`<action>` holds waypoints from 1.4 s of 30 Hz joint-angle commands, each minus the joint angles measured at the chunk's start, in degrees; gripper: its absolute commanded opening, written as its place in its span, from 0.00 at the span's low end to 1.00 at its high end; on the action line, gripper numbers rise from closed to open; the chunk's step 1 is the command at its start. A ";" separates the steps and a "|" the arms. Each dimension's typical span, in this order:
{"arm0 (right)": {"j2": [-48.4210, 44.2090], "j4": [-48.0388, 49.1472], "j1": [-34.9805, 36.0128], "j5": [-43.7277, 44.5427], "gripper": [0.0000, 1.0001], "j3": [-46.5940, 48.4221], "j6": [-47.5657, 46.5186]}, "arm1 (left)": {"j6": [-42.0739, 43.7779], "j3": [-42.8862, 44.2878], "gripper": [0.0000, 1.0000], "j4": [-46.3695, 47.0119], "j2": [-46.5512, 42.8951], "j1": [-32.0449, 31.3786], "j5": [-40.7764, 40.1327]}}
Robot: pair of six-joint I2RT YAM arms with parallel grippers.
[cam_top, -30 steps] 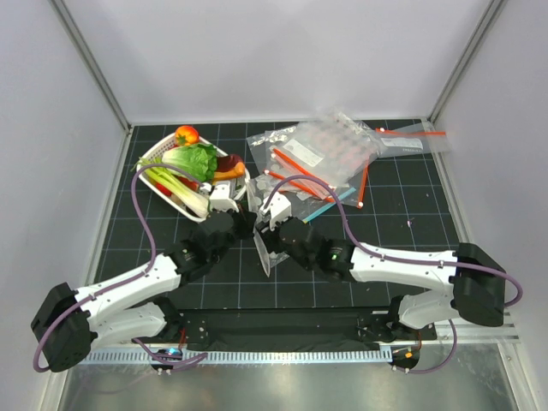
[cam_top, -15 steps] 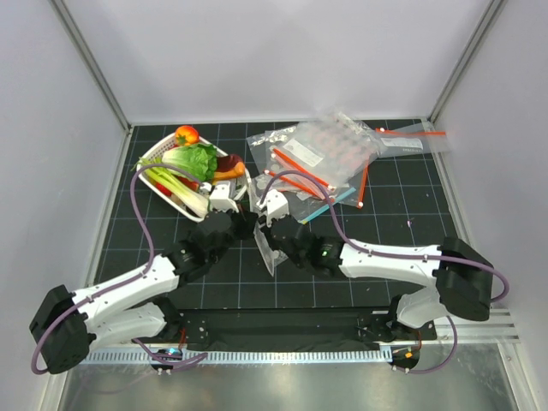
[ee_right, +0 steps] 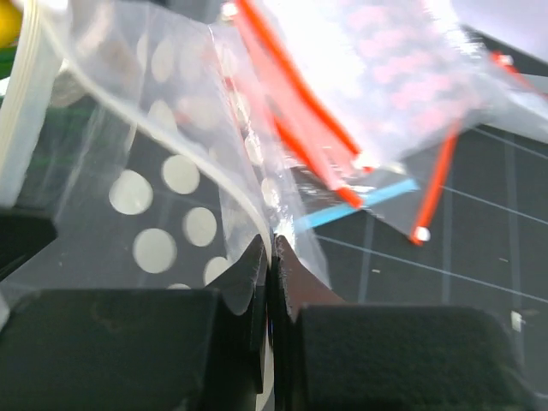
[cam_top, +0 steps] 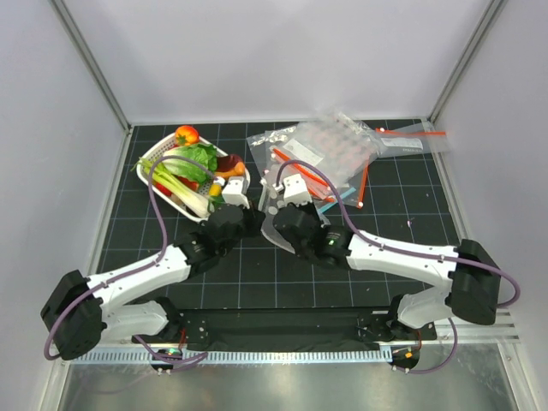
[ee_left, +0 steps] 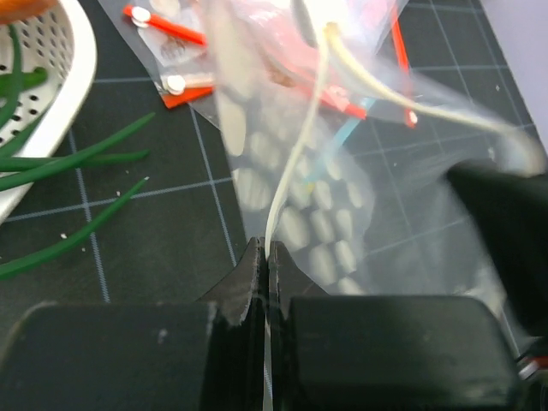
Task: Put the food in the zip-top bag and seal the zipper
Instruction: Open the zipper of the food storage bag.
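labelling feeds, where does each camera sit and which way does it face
Top external: above and behind, looking down on the black gridded table; both arms, left gripper and right gripper show.
Left wrist: on the left arm, looking along its shut fingers at the clear white-dotted zip-top bag.
Right wrist: on the right arm, looking along its shut fingers at that bag.
Both wrist views share the bag.

Two end effectors (ee_left: 266,249) (ee_right: 270,244), one polka-dot bag (ee_right: 163,216), one basket (cam_top: 151,153), one lettuce (cam_top: 199,157)
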 commanded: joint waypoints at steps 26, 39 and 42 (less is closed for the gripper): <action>0.77 -10.33 -2.44 11.38 0.10 6.79 5.15 | 7.89 8.16 0.54 0.05 12.90 0.06 3.22; -3.53 -7.17 -2.88 6.83 0.08 3.90 8.22 | 8.59 8.42 0.62 -0.48 13.86 0.06 2.87; -6.08 -5.76 -2.97 9.26 0.10 2.32 7.00 | 8.33 10.44 0.42 -1.88 16.93 0.15 1.38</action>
